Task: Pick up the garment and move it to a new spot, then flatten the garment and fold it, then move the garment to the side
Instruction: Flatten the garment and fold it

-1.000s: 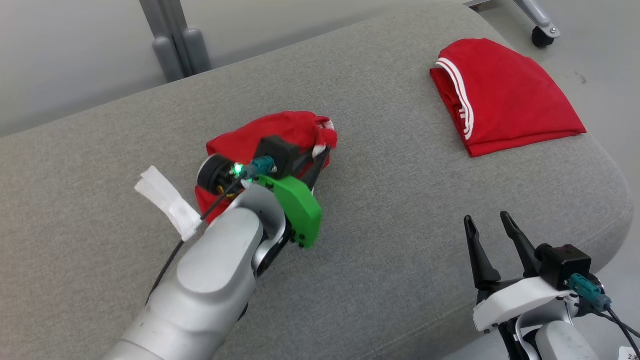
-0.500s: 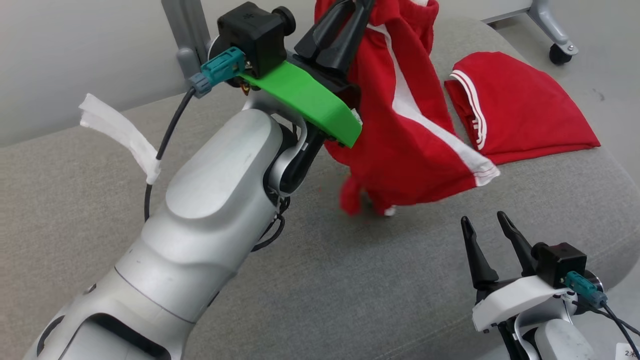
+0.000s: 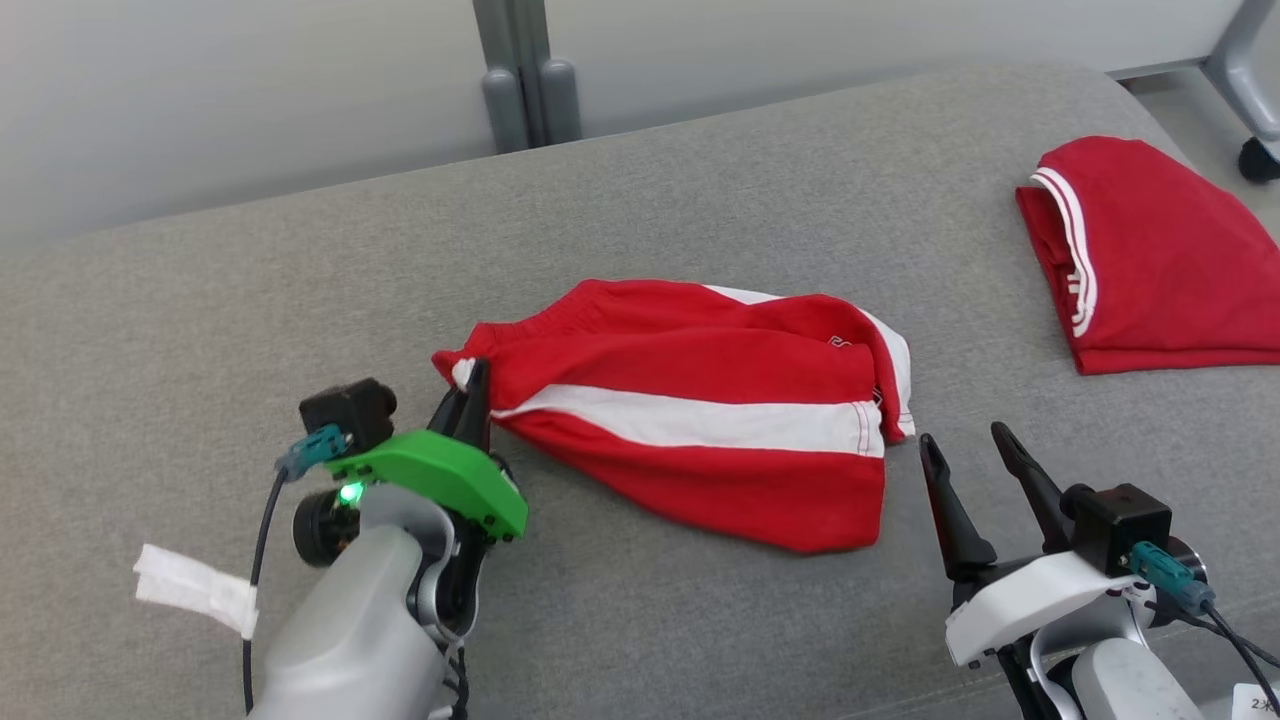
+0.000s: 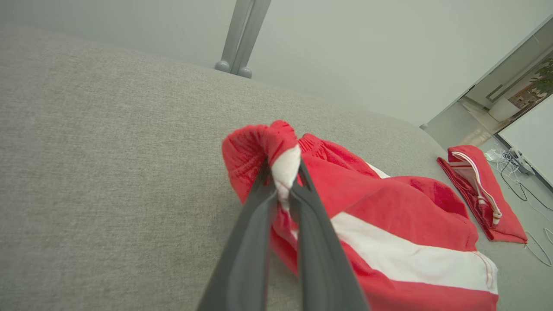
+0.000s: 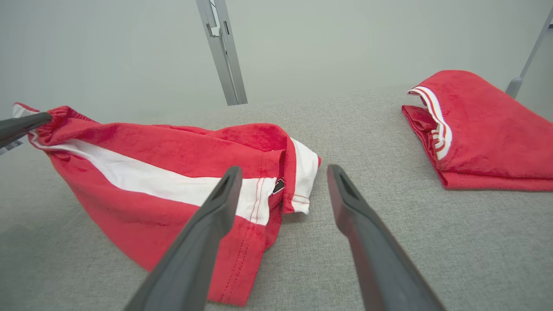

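The red shorts [image 3: 700, 420] lie on the grey fabric-covered table [image 3: 700, 180], near its middle. Their long axis runs across the robot from its left to its right: the gathered waistband is at the left end and the leg hems are at the right end. A broad white stripe runs along that same line.

The left end effector [image 3: 468, 390] sits at the waistband end, its fingers nearly closed and pinching a bunched corner of red and white cloth. In the left wrist view the cloth bulges out just past the fingertips. The rest of the shorts trails away from this grip toward the right, lying loose and rumpled rather than flat.

The right end effector [image 3: 967, 442] stands wide and holds nothing. It hovers low, just beside the hem end. From its own wrist view, the hem corner lies just ahead of the left finger, partly behind it.

The move is still under way and flattening comes next. The right arm is much the nearer to the free hem, which needs a short reach forward and a little to the left.

A second red garment [image 3: 1150, 260], folded, lies well apart at the far right.
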`<state>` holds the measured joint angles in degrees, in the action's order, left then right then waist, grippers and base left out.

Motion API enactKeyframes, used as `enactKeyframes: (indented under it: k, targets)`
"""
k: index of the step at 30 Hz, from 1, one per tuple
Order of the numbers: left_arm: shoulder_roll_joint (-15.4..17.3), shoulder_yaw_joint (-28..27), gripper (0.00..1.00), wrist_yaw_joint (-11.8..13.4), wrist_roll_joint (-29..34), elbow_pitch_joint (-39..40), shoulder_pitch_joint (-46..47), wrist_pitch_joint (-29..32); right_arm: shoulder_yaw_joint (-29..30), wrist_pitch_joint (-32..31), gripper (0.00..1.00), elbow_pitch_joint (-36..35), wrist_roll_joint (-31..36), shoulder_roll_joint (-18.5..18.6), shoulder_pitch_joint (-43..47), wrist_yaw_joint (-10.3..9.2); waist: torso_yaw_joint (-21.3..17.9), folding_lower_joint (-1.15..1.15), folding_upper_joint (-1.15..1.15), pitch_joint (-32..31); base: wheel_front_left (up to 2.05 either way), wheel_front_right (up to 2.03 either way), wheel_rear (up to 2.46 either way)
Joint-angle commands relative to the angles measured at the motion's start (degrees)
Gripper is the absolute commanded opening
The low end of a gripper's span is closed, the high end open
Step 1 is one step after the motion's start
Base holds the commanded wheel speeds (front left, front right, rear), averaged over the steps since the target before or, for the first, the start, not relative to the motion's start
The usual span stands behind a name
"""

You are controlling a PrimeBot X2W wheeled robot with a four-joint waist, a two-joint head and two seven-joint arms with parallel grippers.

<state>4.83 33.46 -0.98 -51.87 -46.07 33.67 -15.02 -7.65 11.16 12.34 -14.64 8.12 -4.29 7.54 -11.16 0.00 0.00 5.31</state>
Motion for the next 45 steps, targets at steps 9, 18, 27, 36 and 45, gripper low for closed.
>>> enactKeyframes:
  k: [9,18,27,36,45]
  targets:
    - [-1.3,-10.2,1.00,-0.1,1.2,1.1,-11.1,-0.2,0.4,-0.7,1.00,-0.9,-0.1,0.1,1.4,-0.11,5.8,0.00,0.00,-1.4,0.00,0.00,0.00]
    - [-0.5,-18.4,1.00,-2.2,11.6,15.6,-18.2,-0.2,1.8,-1.2,1.00,-1.9,0.3,0.2,2.5,-0.11,8.2,0.00,0.00,-2.6,0.00,0.00,0.00]
    - [2.3,-25.2,1.00,-3.5,29.1,31.4,-26.3,-0.1,3.0,-2.0,1.00,-3.1,0.7,0.0,3.3,-0.11,9.7,0.00,0.00,-4.1,0.00,0.00,0.00]
    - [3.8,-27.9,1.00,-4.4,34.9,34.3,-31.7,-0.1,3.3,-2.8,1.00,-3.7,0.6,0.1,4.5,-0.11,11.1,0.00,0.00,-5.1,0.00,0.00,0.00]
    - [2.2,-27.6,1.00,-5.3,36.1,34.6,-32.7,-0.1,4.4,-8.9,1.00,-1.8,-0.3,-0.5,2.6,-0.11,12.6,0.00,0.00,-4.3,0.00,0.00,0.00]
